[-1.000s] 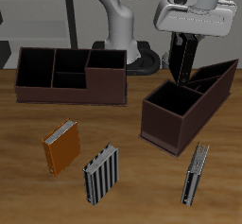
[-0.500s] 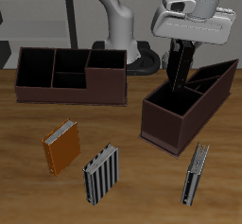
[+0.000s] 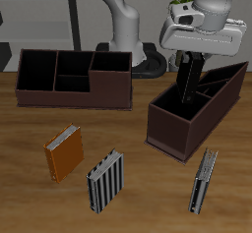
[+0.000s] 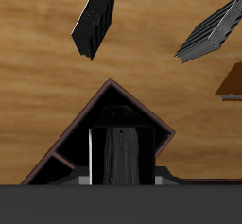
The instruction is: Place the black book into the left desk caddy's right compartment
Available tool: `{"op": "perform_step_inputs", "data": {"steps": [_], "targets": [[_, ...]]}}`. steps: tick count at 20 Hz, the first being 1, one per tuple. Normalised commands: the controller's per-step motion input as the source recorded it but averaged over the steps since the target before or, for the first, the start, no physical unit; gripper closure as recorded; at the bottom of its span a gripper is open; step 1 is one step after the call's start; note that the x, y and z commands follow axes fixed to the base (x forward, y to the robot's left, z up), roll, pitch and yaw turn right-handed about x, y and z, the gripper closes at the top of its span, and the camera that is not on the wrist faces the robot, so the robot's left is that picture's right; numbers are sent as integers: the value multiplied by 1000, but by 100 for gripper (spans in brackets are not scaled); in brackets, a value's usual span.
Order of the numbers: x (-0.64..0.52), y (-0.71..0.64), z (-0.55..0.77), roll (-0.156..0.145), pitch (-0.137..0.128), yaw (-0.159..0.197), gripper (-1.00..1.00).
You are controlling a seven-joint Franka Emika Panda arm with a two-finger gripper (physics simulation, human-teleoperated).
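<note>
The gripper (image 3: 189, 64) is drifting toward the counter's front edge and sinking, carrying the black book (image 3: 187, 83) with it; the book is tilting slightly off upright; its lower end is now dipping below the rim into the front compartment of the right desk caddy.

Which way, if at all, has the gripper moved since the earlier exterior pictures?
Yes. The gripper, holding the black book, has tilted and lowered the book toward the right desk caddy, whose position is unchanged.
</note>
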Motion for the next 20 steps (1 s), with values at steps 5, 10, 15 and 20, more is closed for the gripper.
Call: {"op": "perform_step_inputs", "data": {"steps": [5,10,15,20], "targets": [[34,-20,-151,4,14,-14,100],[49,-41,-235,9,28,-18,100],[-5,65,-280,21,32,-9,100],[2,36,-198,20,19,-3,100]]}}
